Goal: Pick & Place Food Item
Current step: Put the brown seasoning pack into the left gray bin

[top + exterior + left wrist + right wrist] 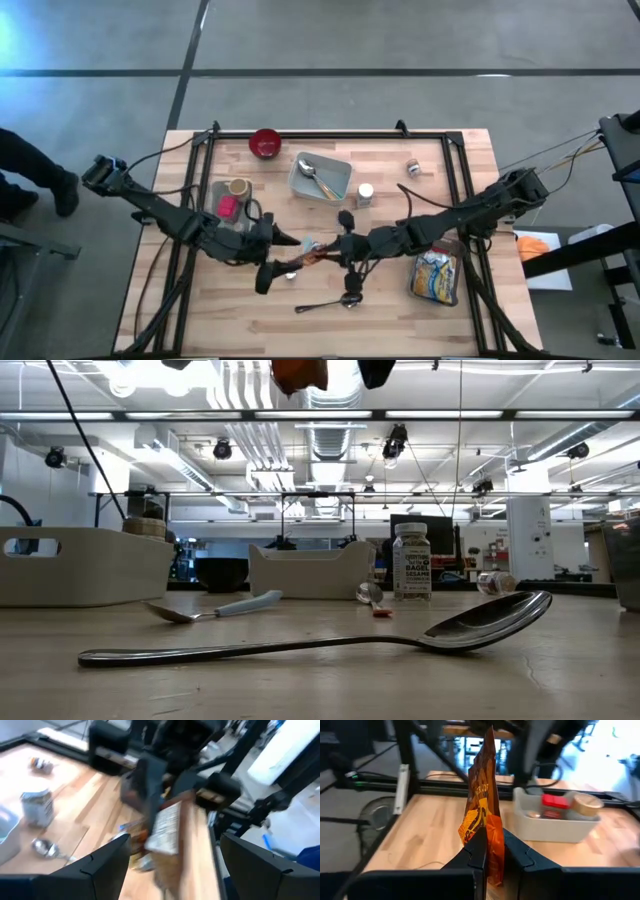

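Right fingers (490, 851): I see them clamped on the orange foil snack packet (482, 815), mid-table (200, 310).
Left fingers (172, 857): spread, facing packet.
Clearance: bare wood toward the near edge, beside the steel spoon (325, 303).

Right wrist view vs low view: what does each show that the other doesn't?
Only the right wrist view: the right gripper shut on an orange snack packet held upright.

Only the low view: a large metal spoon lying in front, a blue-handled spoon behind it, a labelled seasoning jar and a dark bowl.

Both: the packet, seen in the low view only as an orange edge at the top, and a white bin of small containers.
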